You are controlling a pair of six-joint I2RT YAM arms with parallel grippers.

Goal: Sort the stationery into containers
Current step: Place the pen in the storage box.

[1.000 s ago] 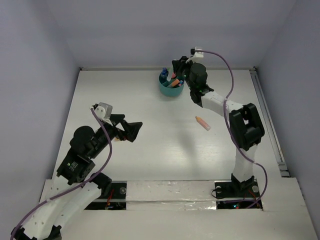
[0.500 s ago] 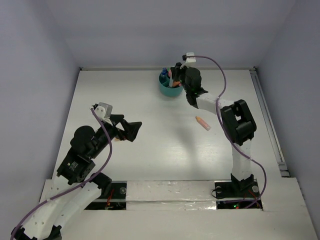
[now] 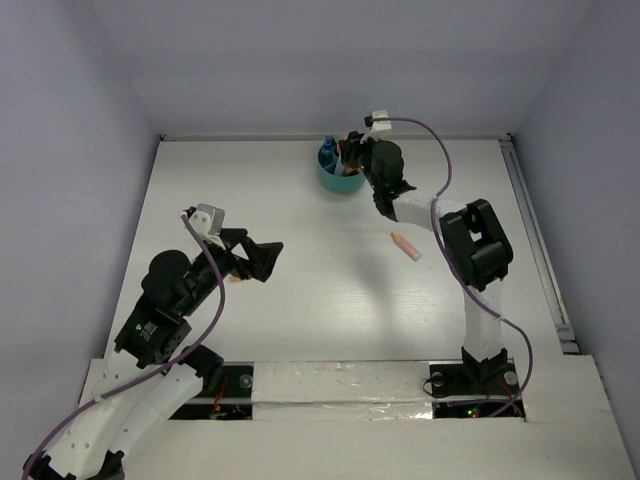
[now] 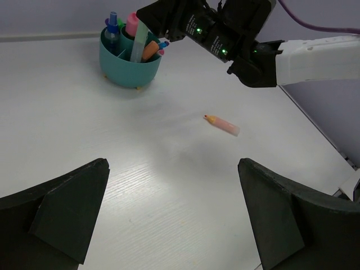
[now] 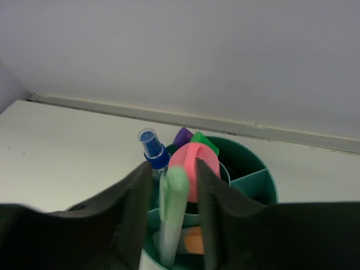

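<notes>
Highlighter [image 5: 170, 225] at cup [image 5: 269, 188] mouth
Right gripper [image 5: 173, 185] opens around the pale green highlighter, tip inside the teal cup; crowded stationery [image 5: 197, 163] may jam it and tip the cup; left gripper [image 4: 173, 166] gapes empty.

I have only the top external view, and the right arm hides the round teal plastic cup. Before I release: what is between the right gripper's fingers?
Observer: The right wrist view shows a pale green marker between the fingers of the right gripper, its lower end down inside the round teal plastic cup.
Operator: Clamped or loose?
Observer: I cannot tell; the fingers sit close on either side of it.
Operator: What else is in there?
Observer: A blue-capped spray bottle, a pink rounded cap, a purple cap and a green cap behind, an orange piece below.
</notes>
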